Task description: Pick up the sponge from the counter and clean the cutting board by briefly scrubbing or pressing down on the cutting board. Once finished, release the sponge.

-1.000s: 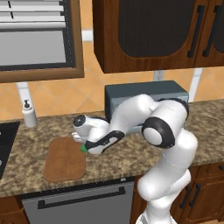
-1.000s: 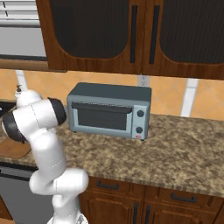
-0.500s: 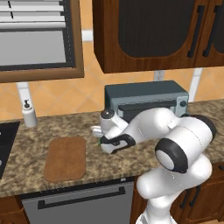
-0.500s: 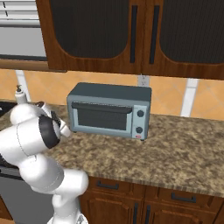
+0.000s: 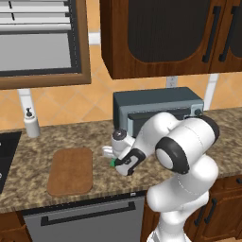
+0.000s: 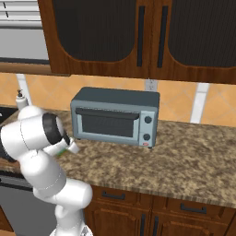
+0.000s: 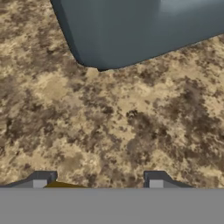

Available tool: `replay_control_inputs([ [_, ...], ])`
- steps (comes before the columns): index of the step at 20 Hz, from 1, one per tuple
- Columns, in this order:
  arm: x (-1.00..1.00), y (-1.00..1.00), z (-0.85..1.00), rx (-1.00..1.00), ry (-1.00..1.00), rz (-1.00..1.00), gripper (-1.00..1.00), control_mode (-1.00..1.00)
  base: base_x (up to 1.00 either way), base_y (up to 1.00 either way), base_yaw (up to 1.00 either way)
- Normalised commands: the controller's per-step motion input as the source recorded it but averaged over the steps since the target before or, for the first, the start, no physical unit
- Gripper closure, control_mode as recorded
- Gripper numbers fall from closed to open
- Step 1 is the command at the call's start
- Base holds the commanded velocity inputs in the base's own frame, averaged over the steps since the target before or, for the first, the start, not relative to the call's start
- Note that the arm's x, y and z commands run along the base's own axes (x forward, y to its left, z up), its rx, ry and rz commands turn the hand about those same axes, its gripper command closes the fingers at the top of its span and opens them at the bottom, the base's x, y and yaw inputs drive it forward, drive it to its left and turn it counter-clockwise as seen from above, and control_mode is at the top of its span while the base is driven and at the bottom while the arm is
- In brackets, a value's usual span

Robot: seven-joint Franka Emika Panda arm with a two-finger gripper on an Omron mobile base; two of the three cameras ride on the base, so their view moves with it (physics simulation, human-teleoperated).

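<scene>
The cutting board (image 5: 71,171) lies flat on the counter (image 5: 40,150), left of the arm, with nothing on it. My gripper (image 5: 115,166) hangs low over the counter right of the board, in front of the toaster oven. A green bit of the sponge (image 5: 112,163) shows at its tips. In the hand view my gripper (image 7: 98,180) has its jaws wide apart, with bare counter (image 7: 122,122) between them. A yellowish sliver of the sponge (image 7: 65,185) sits by the left fingertip (image 7: 41,178). Whether it rests on the counter I cannot tell.
A grey toaster oven (image 5: 156,109) (image 6: 115,117) (image 7: 140,26) stands against the wall just behind the gripper. A white soap dispenser (image 5: 31,124) is at the back left, a black cooktop (image 5: 5,153) at the far left. The counter's front edge runs above a dishwasher (image 5: 85,220).
The arm has swung right, off the cutting board, carrying the sponge to the counter in front of the toaster oven. The jaws have parted.
</scene>
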Motion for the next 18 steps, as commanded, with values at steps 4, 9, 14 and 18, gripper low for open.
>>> replay_control_inputs([
  [4,0.02,-0.01,-0.56,0.00,0.03,0.00,1.00,-1.00,0.00,0.00,0.00],
  [9,0.03,0.00,-0.53,-0.02,0.03,0.00,-1.00,-1.00,0.00,0.00,0.00],
  [14,-0.03,-0.09,0.01,0.01,-0.02,0.04,-1.00,-1.00,0.00,0.00,0.00],
  [18,-0.04,-0.01,0.14,0.00,-0.02,0.05,-1.00,-1.00,0.00,0.00,0.00],
])
